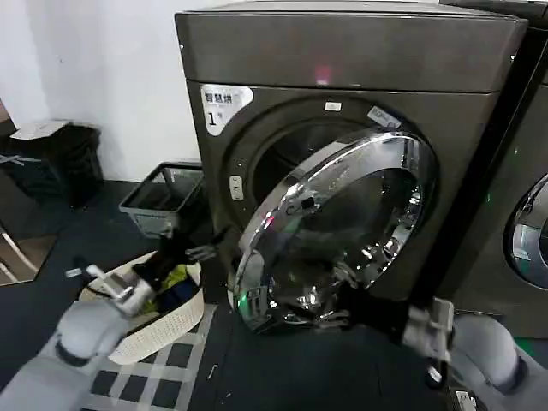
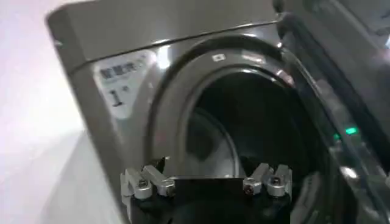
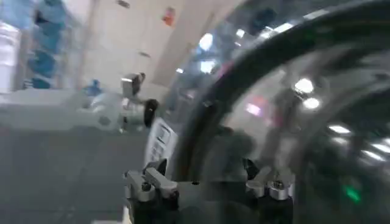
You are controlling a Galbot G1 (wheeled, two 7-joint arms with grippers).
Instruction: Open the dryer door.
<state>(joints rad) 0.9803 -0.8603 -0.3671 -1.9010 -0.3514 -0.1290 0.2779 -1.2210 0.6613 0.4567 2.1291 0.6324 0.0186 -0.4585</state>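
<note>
dryer [image 1: 342, 60]: big dark grey-brown front loader standing in the middle of the head view, with a white "1" sticker [image 1: 224, 104] at the upper left of its front and a small pink light [image 1: 323, 74] on the top panel; the drum opening shows dark behind the door.
dryer door [image 1: 342, 231]: partly open, swung outward from the left side of the opening, its chrome rim and tinted glass facing the camera and tilted; hinged toward the right.
left gripper [image 1: 199, 250]: low on the left, just beside the door's free left edge near the bottom of the opening, fingers spread apart and holding nothing; in the left wrist view the gripper [image 2: 206, 181] points at the open drum with a wide gap between its fingers.
right gripper [image 1: 338, 308]: low on the right, reaching up to the lower part of the door's chrome rim; in the right wrist view its fingers [image 3: 152, 179] stand apart, close against the door glass [image 3: 292, 122], gripping nothing i can make out.
neighbouring machine [image 1: 522, 231]: at the right edge, with its own chrome-rimmed door.
floor items: a grey wire basket [image 1: 163, 199] left of the dryer, and a pale laundry basket [image 1: 163, 312] beneath the left arm.
</note>
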